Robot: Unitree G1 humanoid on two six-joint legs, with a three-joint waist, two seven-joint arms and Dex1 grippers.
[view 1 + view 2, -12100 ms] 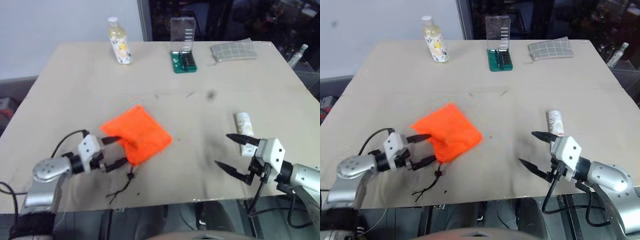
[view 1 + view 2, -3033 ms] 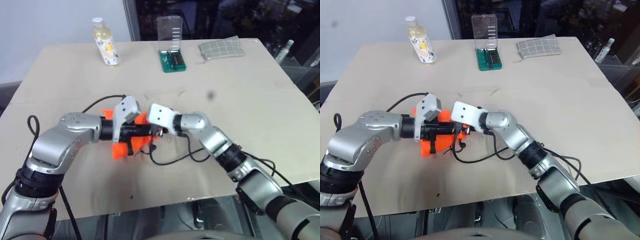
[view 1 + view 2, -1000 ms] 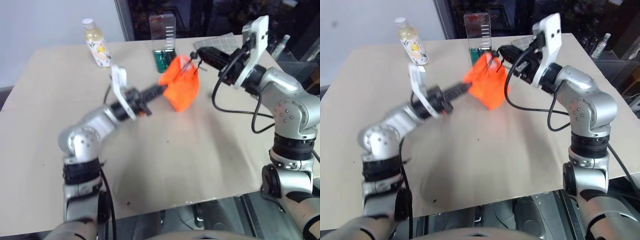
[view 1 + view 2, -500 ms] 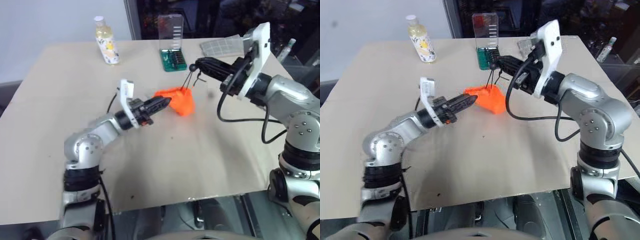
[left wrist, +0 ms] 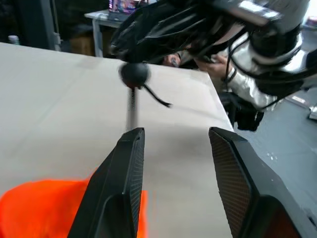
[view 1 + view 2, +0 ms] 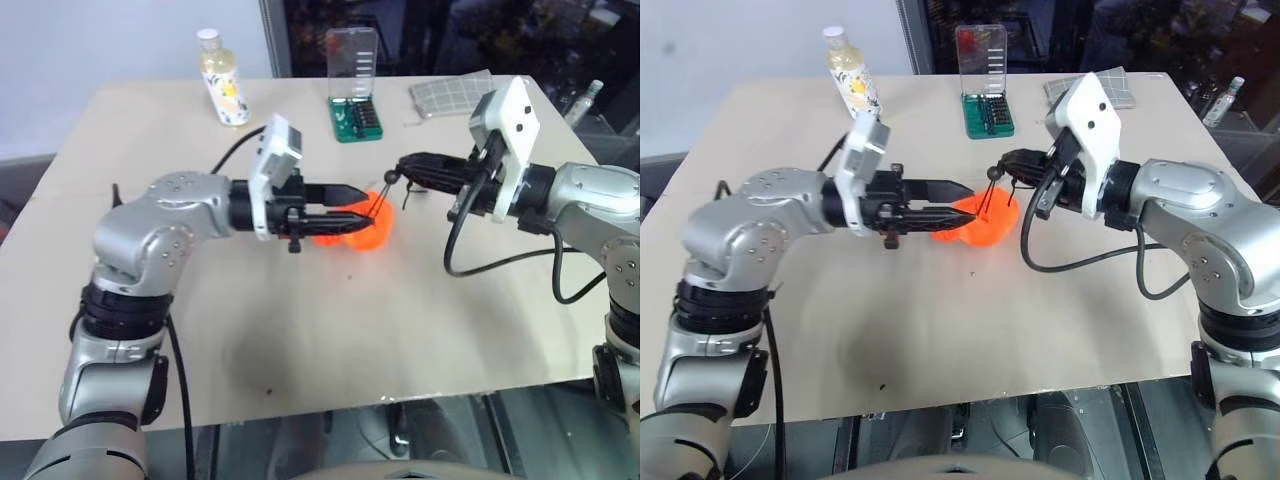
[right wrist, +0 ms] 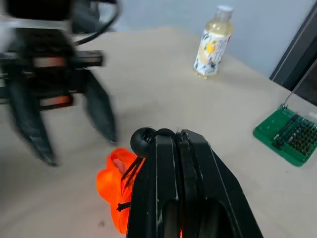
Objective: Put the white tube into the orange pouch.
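We find the orange pouch [image 6: 352, 224], a soft crumpled fabric bag, lying mid-table on the matte beige table [image 6: 400, 330]. Its black cord [image 6: 985, 203] runs up taut to a round black bead [image 7: 143, 141] at the tips of the right gripper [image 6: 408, 164], whose two fingers are pressed together on that cord. The left gripper [image 6: 352, 200] points rightward with its ridged black fingers [image 5: 121, 188] apart, one above and one against the pouch; we cannot tell whether they touch the fabric. We cannot see the white tube; whether it lies inside the pouch cannot be told.

At the far edge stand a yellowish bottle [image 6: 222, 90] with white cap, a green bit set [image 6: 355, 112] with its clear hinged lid upright, and a grey checked pouch [image 6: 450, 95].

Against half a second ago, the pouch sits flatter and the left fingers have parted.
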